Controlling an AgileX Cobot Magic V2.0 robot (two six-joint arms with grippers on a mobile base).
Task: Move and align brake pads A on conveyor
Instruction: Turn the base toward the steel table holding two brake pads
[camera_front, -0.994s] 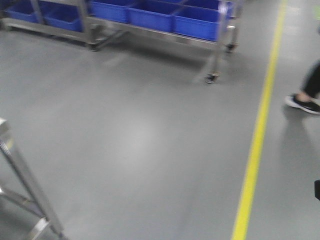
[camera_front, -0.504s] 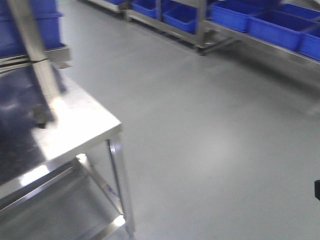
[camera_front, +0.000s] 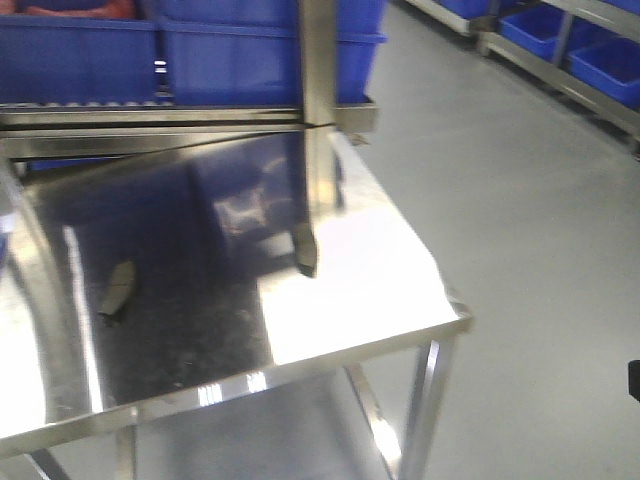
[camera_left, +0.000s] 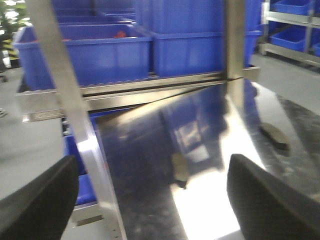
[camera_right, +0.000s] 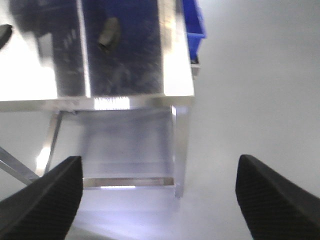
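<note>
Two brake pads A lie on a shiny steel tabletop (camera_front: 350, 310). In the front view one dark pad (camera_front: 118, 290) rests at the left and another pad (camera_front: 304, 250) lies near the middle. The left wrist view shows a pad (camera_left: 180, 170) ahead of my left gripper (camera_left: 155, 200), which is open and empty, and a second pad (camera_left: 274, 135) further right. My right gripper (camera_right: 160, 200) is open and empty, hovering over the floor past the table's edge, with one pad (camera_right: 109, 32) far ahead. The conveyor is out of view.
Blue bins (camera_front: 200, 50) stand on a steel rack behind the table, with an upright steel post (camera_front: 320, 90) at its back edge. More blue bins (camera_front: 590, 50) line the far right. Grey floor (camera_front: 540, 250) lies right of the table's corner leg (camera_front: 420, 410).
The front view has swung left, from open floor with a yellow line, past the table's corner, to the steel tabletop with the pads.
</note>
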